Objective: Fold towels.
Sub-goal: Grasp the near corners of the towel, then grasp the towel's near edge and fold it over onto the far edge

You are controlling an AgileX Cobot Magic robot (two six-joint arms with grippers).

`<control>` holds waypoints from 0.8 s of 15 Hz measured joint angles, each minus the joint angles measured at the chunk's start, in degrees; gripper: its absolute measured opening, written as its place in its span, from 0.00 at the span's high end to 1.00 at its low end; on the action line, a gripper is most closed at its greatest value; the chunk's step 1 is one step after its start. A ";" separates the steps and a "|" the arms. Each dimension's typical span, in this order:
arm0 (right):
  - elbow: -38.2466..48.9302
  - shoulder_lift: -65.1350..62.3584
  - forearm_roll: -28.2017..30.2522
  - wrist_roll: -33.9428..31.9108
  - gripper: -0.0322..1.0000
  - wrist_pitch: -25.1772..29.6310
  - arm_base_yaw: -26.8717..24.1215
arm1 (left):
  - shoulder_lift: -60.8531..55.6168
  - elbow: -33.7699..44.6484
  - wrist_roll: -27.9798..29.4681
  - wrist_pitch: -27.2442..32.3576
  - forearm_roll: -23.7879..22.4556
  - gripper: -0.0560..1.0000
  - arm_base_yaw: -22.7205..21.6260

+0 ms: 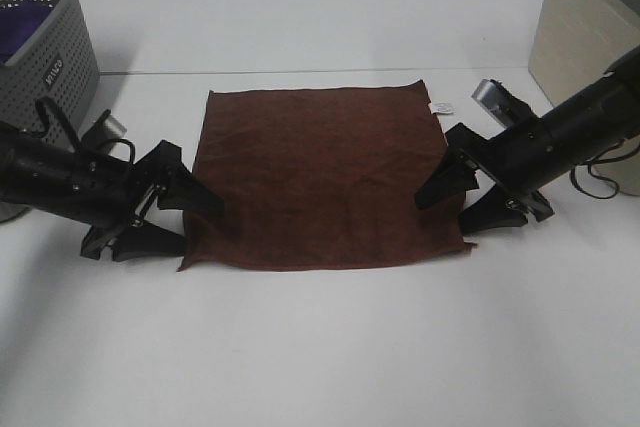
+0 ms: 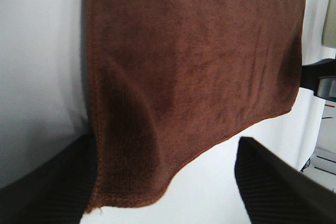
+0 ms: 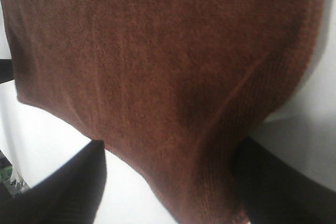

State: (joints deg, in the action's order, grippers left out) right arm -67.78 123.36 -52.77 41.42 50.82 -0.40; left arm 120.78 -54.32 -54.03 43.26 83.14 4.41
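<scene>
A dark brown towel (image 1: 325,177) lies spread flat on the white table (image 1: 320,347), with a small white tag (image 1: 441,107) at its far right corner. My left gripper (image 1: 203,227) is open, its jaws straddling the towel's near left corner. In the left wrist view that corner (image 2: 136,177) lies between the black fingers (image 2: 47,187), its edge resting against one of them. My right gripper (image 1: 440,217) is open at the near right corner. In the right wrist view the corner (image 3: 210,182) lies between the two fingers (image 3: 283,182).
A grey slatted laundry basket (image 1: 45,47) with purple cloth inside stands at the back left. A beige cabinet (image 1: 585,37) stands at the back right, close behind the right arm.
</scene>
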 joint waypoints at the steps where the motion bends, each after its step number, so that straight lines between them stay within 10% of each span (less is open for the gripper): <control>1: -0.46 0.52 0.00 0.00 0.40 -0.57 1.09 | 0.92 -1.26 0.06 0.00 0.06 0.32 1.32; 6: -0.52 1.26 2.86 -4.01 0.96 -1.89 1.72 | 2.75 -2.58 1.72 -2.29 -1.32 0.93 3.21; 12: 5.16 -2.35 6.88 -8.14 0.97 -0.34 1.72 | -0.46 0.17 9.11 0.34 -9.63 0.95 3.21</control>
State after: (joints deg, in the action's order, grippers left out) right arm -62.62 121.01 -45.89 33.29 50.48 1.32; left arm 120.32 -54.14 -44.92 43.60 73.51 7.62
